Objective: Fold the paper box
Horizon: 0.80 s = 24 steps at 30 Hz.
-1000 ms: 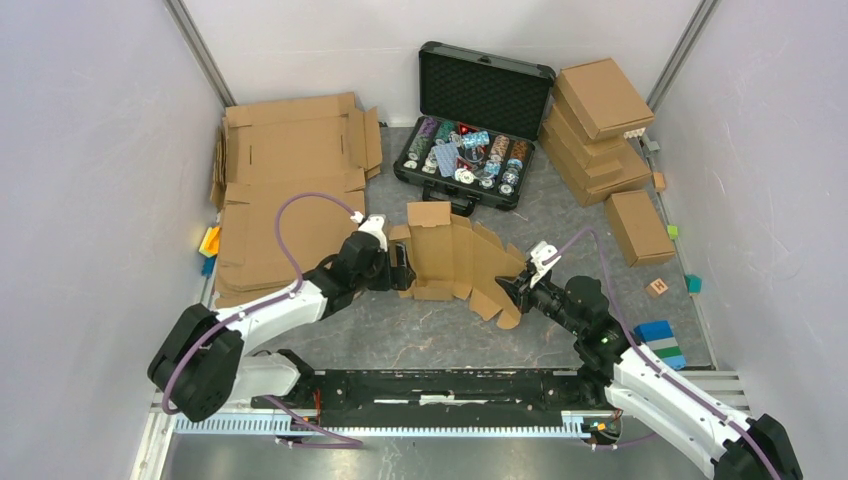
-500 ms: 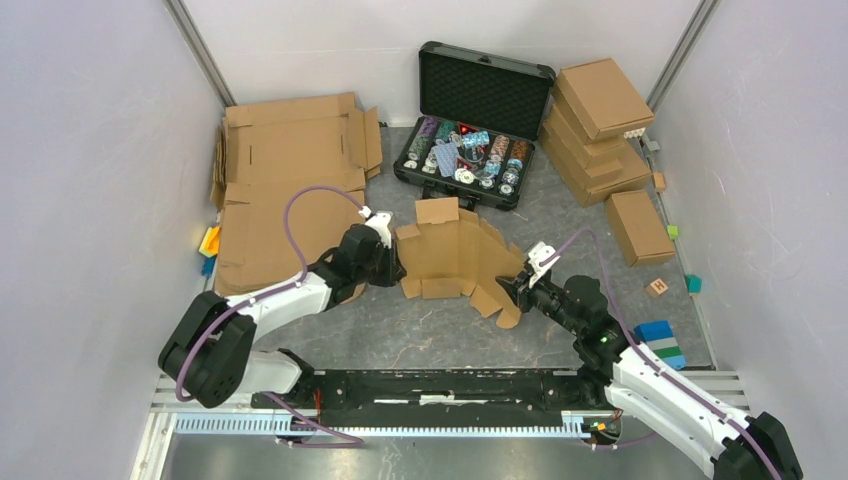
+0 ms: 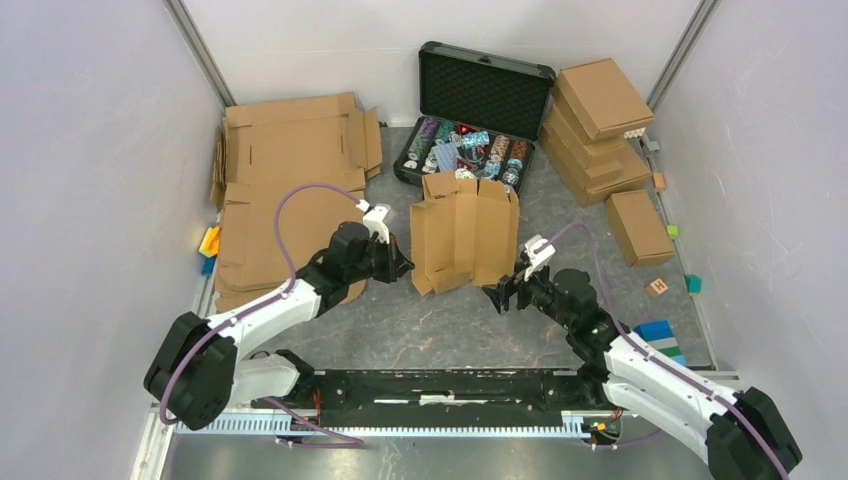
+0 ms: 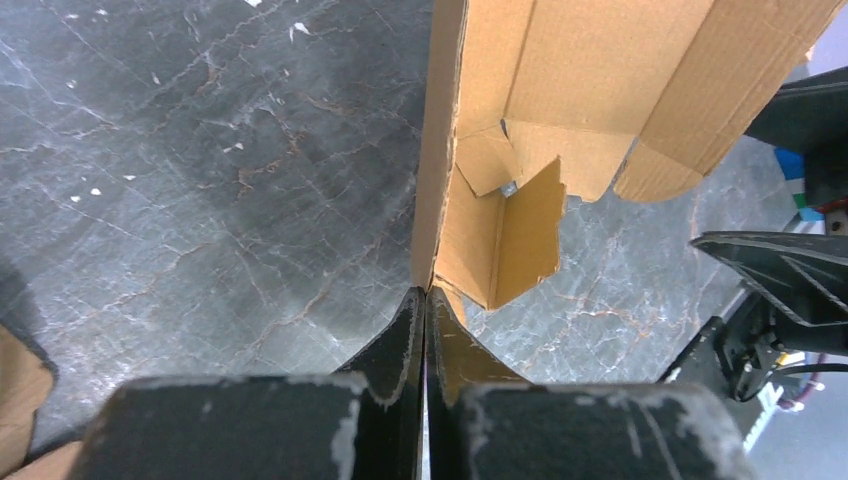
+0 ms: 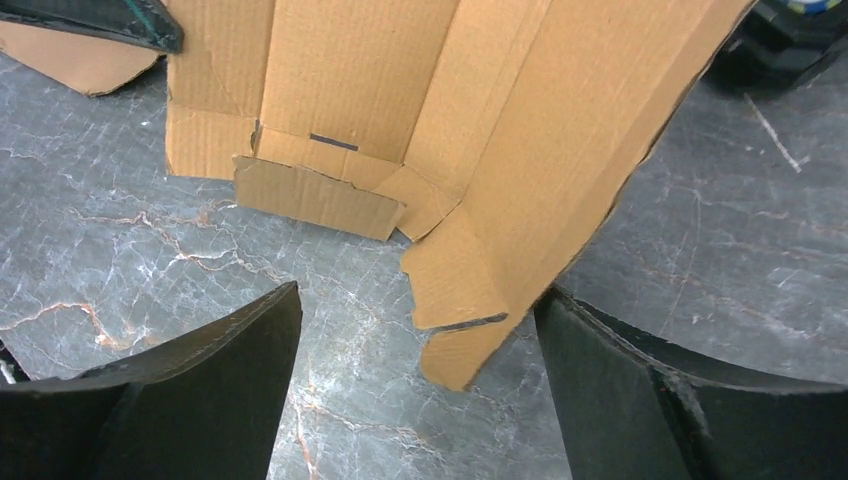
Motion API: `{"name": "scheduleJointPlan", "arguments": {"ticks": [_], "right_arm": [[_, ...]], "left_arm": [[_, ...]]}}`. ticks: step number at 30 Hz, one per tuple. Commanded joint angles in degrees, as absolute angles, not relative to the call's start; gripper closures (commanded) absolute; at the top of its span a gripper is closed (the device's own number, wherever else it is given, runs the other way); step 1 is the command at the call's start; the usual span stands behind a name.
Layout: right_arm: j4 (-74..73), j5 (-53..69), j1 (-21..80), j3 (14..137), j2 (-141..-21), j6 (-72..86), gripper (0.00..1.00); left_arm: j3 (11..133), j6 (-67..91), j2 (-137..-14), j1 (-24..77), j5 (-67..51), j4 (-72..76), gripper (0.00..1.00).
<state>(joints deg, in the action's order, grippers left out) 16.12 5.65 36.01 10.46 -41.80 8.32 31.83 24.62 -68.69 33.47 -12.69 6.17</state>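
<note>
- Closed within the last second: the left pincer (image 3: 398, 262), from wide to shut tight on the left edge wall of the box (image 3: 463, 235). Shown in the left wrist view as both fingers pressed flat against the cardboard edge.
- Opened in the same second: the right pincer (image 3: 505, 292), from a narrow pinch on the right flap to wide. Nothing held now, with the flap's lower corner hanging just ahead between the spread fingers, seemingly untouched.
- Lifted meanwhile: the box, from a low sprawl across the desk (image 3: 420, 330) to standing on its near edge. Panels upright and bent into a shallow trough, mid-desk, just in front of the case (image 3: 478, 130) and between the two pincers.
- Amounts to a handover: hold passed from the right side to the left, leaving the right free for folding.
- Judged early to midway: walls raised but not locked, small tabs at the bottom left loose, right flaps splayed outward, no lid closed.
- Probably called for next: pushing the right side wall inward and tucking tabs, while steadying at the left.
- Risk: held by one thin edge only, so likely to swing or flop back under a firm push. Springy corrugated creases also apt to reopen.
</note>
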Motion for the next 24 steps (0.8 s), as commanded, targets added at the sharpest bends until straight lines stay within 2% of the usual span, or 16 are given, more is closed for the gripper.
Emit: {"name": "scheduleJointPlan", "arguments": {"ticks": [1,5,18,24], "right_arm": [[19.56,3.33,36.29,12.33,-45.69,13.39,0.06],[20.44,3.13,36.30,13.09,-46.51,14.13,0.02],[21.05,-5.95,36.38,19.53,-59.99,25.10,0.02],[22.27,-9.86,38.89,21.54,-65.52,23.34,0.02]], "left_arm": [[31.52,29.33,-68.78,33.49,-16.11,9.47,0.98],[31.56,30.04,-70.09,33.49,-17.24,9.68,0.98],[31.35,28.83,-70.29,33.53,-19.29,11.82,0.98],[31.66,31.94,-71.23,33.49,-20.62,13.97,0.98]]}}
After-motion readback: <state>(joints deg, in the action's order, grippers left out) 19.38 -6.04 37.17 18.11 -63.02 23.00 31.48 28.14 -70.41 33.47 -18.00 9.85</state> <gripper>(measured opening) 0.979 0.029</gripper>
